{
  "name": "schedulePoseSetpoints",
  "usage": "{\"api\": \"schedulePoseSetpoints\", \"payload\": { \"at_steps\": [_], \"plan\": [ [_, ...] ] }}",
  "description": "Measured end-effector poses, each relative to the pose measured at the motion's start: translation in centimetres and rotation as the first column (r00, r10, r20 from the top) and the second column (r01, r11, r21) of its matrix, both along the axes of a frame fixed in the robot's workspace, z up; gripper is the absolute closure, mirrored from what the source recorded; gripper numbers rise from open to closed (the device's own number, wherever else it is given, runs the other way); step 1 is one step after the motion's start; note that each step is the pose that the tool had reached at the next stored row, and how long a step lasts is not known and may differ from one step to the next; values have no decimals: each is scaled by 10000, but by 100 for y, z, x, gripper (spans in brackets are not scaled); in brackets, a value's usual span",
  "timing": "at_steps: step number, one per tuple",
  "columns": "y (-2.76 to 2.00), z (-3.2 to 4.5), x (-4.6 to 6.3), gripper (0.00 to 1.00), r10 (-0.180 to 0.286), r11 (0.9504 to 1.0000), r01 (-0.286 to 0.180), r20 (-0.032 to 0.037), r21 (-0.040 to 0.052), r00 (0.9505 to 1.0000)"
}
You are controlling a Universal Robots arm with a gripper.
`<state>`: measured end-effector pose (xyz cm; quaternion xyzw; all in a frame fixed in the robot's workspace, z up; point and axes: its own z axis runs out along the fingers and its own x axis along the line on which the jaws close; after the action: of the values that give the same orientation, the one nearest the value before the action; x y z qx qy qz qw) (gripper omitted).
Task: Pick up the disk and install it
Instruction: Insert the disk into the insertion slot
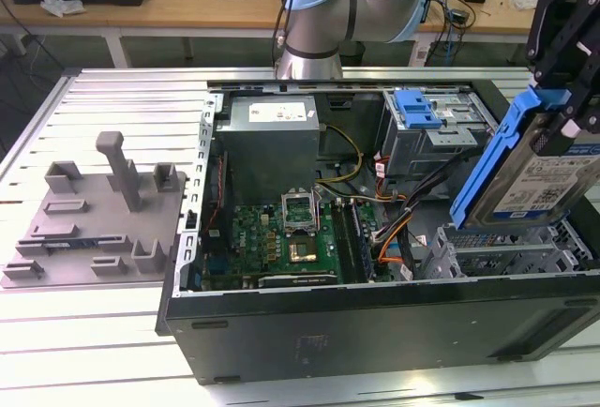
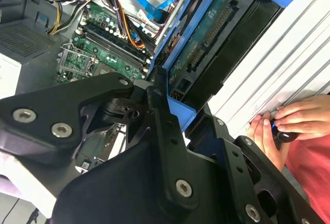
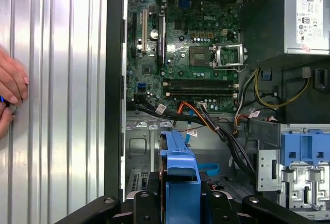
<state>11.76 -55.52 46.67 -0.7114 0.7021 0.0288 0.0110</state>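
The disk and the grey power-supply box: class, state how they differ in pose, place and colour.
The disk hangs tilted in the gripper above the open case; the power-supply box sits flat inside it. The disk wears a blue frame; the power-supply box is bare grey metal. Both carry printed labels.

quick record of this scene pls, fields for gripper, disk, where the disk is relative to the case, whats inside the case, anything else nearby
gripper: gripper shut on the disk
disk: disk held off the table, steeply tilted, blue frame along its edge
position: over the grey drive cage at the exterior view's right end of the open computer case; not seated
case interior: motherboard, power supply, loose cables
table: grey fixture plate on the exterior view's left
person: a hand on the table beside the case
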Motion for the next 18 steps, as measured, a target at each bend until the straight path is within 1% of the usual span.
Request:
{"api": "schedulePoseSetpoints", "payload": {
  "at_steps": [10, 18],
  "plan": [
    [-11, -45, 0, 63, 72, 10000, -72, 0, 1, 10000],
    [-46, -57, 0, 63, 114, 9999, -114, 0, 1, 9999]
  ]
}}
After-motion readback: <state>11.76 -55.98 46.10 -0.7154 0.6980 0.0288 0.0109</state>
